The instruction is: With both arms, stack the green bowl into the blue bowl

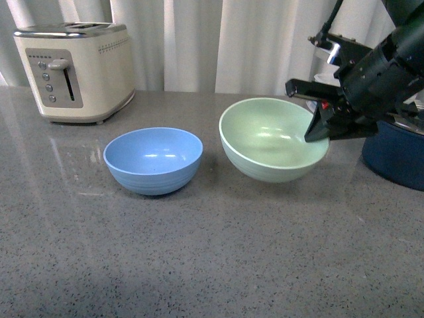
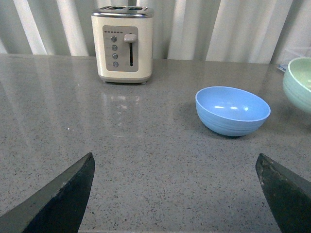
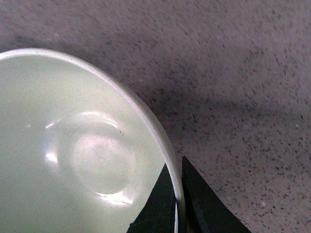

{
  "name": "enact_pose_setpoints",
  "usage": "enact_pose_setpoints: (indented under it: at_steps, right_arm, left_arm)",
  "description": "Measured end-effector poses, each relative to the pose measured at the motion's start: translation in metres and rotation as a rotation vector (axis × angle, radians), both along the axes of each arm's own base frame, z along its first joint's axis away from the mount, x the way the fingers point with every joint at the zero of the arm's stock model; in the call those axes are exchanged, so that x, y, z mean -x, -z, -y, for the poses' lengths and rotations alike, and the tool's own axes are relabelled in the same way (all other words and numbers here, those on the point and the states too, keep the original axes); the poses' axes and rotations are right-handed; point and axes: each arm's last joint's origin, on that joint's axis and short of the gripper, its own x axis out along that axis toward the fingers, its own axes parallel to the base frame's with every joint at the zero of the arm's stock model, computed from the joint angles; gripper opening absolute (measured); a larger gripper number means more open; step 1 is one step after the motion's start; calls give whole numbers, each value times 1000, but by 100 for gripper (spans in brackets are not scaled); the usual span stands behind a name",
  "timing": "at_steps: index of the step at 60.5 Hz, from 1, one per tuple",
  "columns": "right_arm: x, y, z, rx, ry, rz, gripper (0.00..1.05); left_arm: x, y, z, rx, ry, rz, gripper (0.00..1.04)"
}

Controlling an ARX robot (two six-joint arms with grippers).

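Toaster: a cream two-slot metal toaster (image 1: pixel 74 69) stands far left on the grey speckled stone counter (image 1: pixel 212 265), in front of a white pleated curtain (image 1: pixel 218 40).
Left gripper: the left gripper (image 2: pixel 174 156) appears only in its own wrist view. Its flat black fingers (image 2: pixel 63 199) are spread wide apart with nothing between them, above bare counter, well short of the bowls.
Blue bowl: the light sky-blue round matte bowl (image 1: pixel 154 160) sits upright on the counter, left of centre, empty, apart from the other bowl.
Green bowl: the pale mint-green round matte bowl (image 1: pixel 271 139) is just right of the blue bowl, tilted, empty. Whether its base touches the counter cannot be told.
Right gripper: the right gripper (image 1: pixel 317 129) is clamped on the green bowl's right rim, one finger inside the wall and one outside.
Pot: a dark navy round pot (image 1: pixel 394 156) stands far right, behind the right arm.
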Motion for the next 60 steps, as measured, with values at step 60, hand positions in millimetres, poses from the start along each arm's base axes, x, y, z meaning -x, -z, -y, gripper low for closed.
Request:
enact_pose_setpoints:
  at_steps: [60]
  right_arm:
    - [-30, -14, -107, -76, -284, 54, 1]
  left_arm:
    - [0, 0, 0, 0, 0, 0, 98]
